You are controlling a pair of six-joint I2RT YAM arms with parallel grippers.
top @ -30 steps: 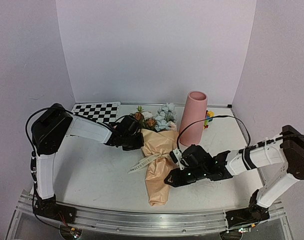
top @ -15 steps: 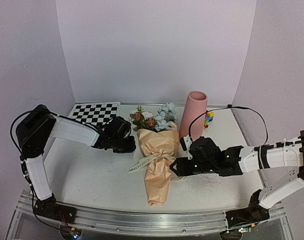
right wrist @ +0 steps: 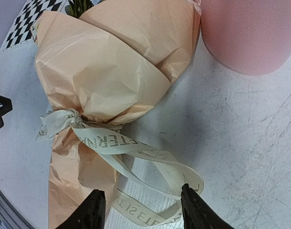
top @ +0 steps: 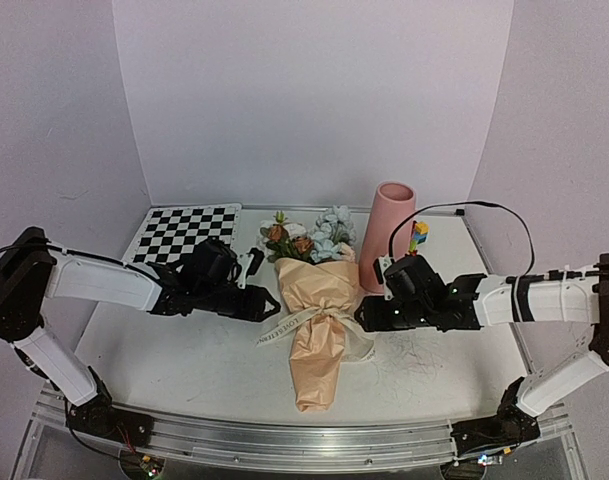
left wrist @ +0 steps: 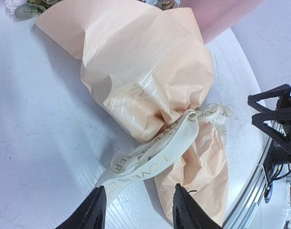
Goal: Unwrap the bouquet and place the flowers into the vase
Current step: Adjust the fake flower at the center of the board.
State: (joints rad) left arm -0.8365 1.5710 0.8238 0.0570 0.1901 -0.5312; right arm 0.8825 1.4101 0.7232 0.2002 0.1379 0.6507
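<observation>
Since the bouquet (top: 321,300) lies with flowers (top: 309,236) toward the far edge of the table (top: 184,350), its ribbon (top: 289,328) sits between left gripper (top: 269,305) and right gripper (top: 362,318); both jaws apart, empty.

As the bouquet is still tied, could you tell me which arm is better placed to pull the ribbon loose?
Left, probably. The free tail of the ribbon runs straight between the open fingers of the left gripper, while the right gripper, also open, faces only a loop. Pulling the tail should untie it.

vase (right wrist: 245,33) cropped, flowers (top: 309,238) half hidden by paper (top: 319,300)
</observation>
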